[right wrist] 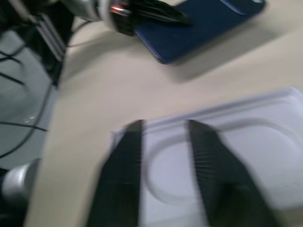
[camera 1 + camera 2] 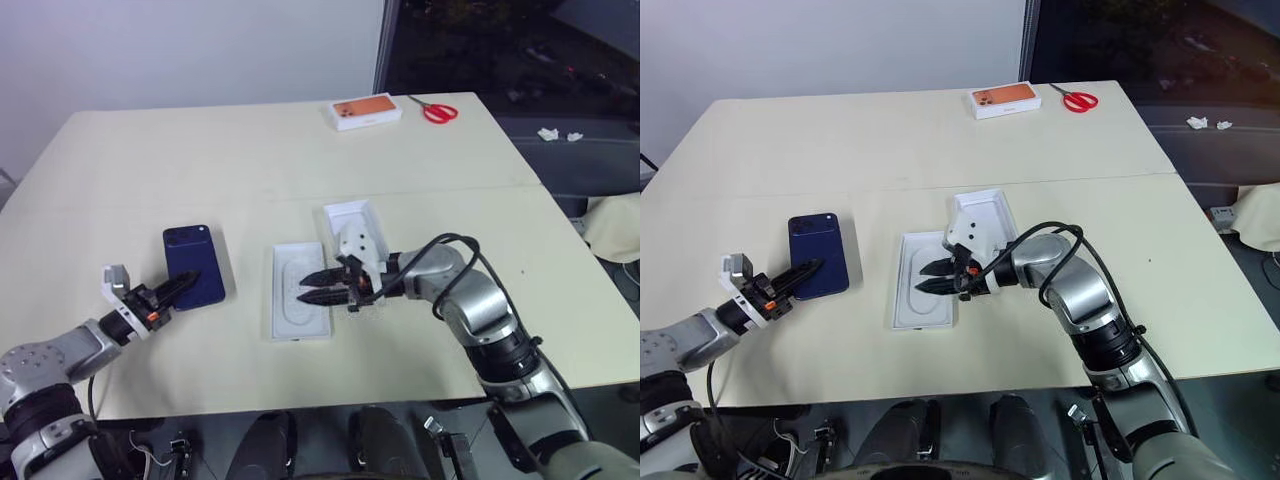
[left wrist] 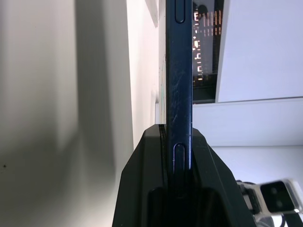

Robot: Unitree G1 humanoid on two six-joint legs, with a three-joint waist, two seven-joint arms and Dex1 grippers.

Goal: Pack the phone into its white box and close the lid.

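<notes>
**Left gripper clamps phone's edge as right hovers over moulded insert**

Gripped at its near end, the phone (image 2: pixel 194 266) sits between the two black fingers of the left gripper (image 2: pixel 186 285), which are closed on its thin edge; the left wrist view looks straight along that dark blue edge, side buttons showing, with a finger pressed against either face. Seen from the head camera, the phone is held glossy and dark just above the cream table (image 2: pixel 250 160), camera cluster at its far corner, to the left of the packaging.

At the centre of the table, the right gripper (image 2: pixel 322 288) points leftward over the white moulded insert (image 2: pixel 296 293), its fingers parted with a clear gap between them and nothing held. The right wrist view shows the insert's oval recess just beyond those fingertips, and the phone with the left gripper farther off.

Just beyond the right wrist, an open white box (image 2: pixel 983 219) rests on the table, partly hidden by the gripper's mount; whether it is tray or lid cannot be told.

At the table's far edge lie a white box with orange top (image 2: pixel 365 111) and red-handled scissors (image 2: pixel 437 111), well apart from the work.
</notes>
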